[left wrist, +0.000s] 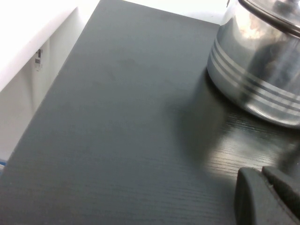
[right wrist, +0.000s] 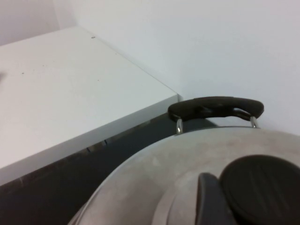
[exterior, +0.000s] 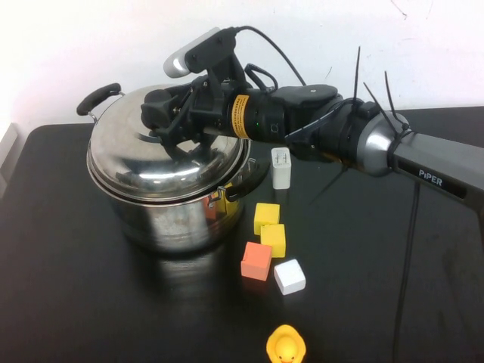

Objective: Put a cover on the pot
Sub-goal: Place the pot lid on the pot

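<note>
The pot (exterior: 181,219) is a large shiny steel stockpot standing at the back left of the black table, with a black side handle (exterior: 98,97). A domed steel lid (exterior: 159,170) rests on its rim. My right gripper (exterior: 178,125) reaches over the lid from the right and is shut on the lid's black knob. In the right wrist view a dark finger (right wrist: 208,201) presses against the knob (right wrist: 262,187), with the pot's handle (right wrist: 215,107) beyond. My left gripper (left wrist: 265,180) is shut and empty, raised over the table in front of the pot. It is outside the high view.
To the right of the pot stands a white plug block (exterior: 281,167). In front of it lie two yellow blocks (exterior: 266,217), an orange block (exterior: 256,261) and a white block (exterior: 290,276). A yellow duck (exterior: 286,345) sits at the front edge.
</note>
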You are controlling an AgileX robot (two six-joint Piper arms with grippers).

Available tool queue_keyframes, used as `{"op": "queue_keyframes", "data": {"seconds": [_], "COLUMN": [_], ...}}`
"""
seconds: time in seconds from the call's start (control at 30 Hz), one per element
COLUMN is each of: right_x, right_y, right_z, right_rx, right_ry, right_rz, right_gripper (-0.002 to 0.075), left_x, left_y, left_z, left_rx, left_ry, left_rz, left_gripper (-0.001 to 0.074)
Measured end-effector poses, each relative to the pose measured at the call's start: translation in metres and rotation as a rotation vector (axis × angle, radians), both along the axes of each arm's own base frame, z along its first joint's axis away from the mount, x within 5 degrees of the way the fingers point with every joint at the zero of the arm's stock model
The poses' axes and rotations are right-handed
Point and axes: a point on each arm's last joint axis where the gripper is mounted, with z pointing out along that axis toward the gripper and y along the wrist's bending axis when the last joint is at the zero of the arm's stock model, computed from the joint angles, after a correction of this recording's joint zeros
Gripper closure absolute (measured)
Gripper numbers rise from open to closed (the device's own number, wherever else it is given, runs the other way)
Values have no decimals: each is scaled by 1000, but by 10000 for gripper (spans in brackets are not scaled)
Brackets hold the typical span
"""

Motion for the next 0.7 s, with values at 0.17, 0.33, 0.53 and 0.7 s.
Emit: {"op": "queue_keyframes", "data": {"seconds": [0.17, 0.33, 0.53, 0.7], "right_x": [0, -1, -5, -5], "right_y": [0, 0, -2, -2], "right_z": [0, 0, 6, 7], "right_rx": [0, -11, -46, -53], "right_ry": [0, 0, 10, 10], "right_rz": [-1, 11, 22, 25], "right_gripper": [372, 372, 372, 372], "left_x": [0, 0, 0, 0], "left_y": [0, 0, 0, 0], "left_z": [0, 0, 0, 0], "left_rx": [0, 0, 0, -2], "left_ry": [0, 0, 0, 0], "left_rz": [0, 0, 0, 1], "left_gripper": [737, 737, 737, 737]}}
